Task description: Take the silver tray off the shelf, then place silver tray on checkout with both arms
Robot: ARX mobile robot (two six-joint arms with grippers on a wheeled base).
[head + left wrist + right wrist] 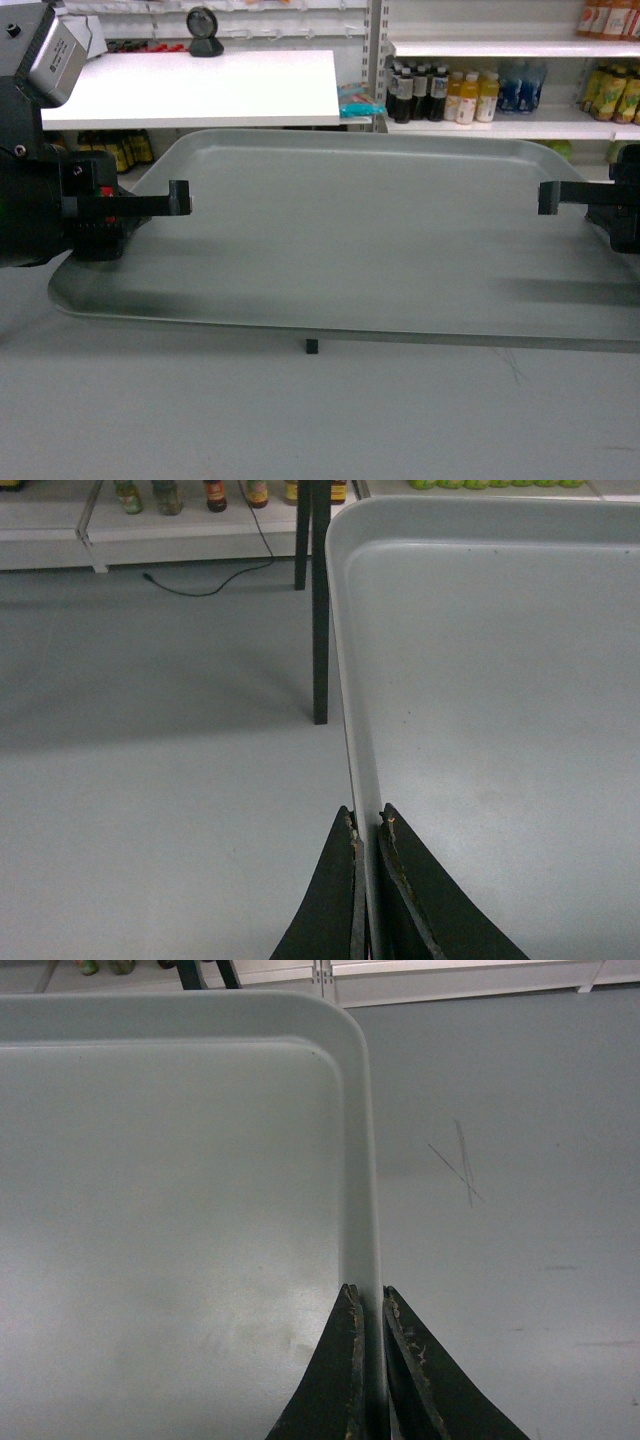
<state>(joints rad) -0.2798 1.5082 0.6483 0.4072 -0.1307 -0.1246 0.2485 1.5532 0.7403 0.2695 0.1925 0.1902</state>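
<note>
The large matte grey-silver metal tray [350,230] is held above the floor, long axis spanning both arms: the left black gripper [366,825] and right black gripper [367,1300] each pinch an end rim; the white countertop [200,85] lies ahead-left

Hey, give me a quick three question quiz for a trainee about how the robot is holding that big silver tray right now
1. True or false: the silver tray rests flat on the white countertop.
2. What does each gripper clamp? A) the tray's rim B) a bottle C) nothing
3. Fill in: the left gripper and right gripper hold ___ ends of the tray.

Key: 1 false, it is held above the floor; 2 A; 3 opposite.
</note>
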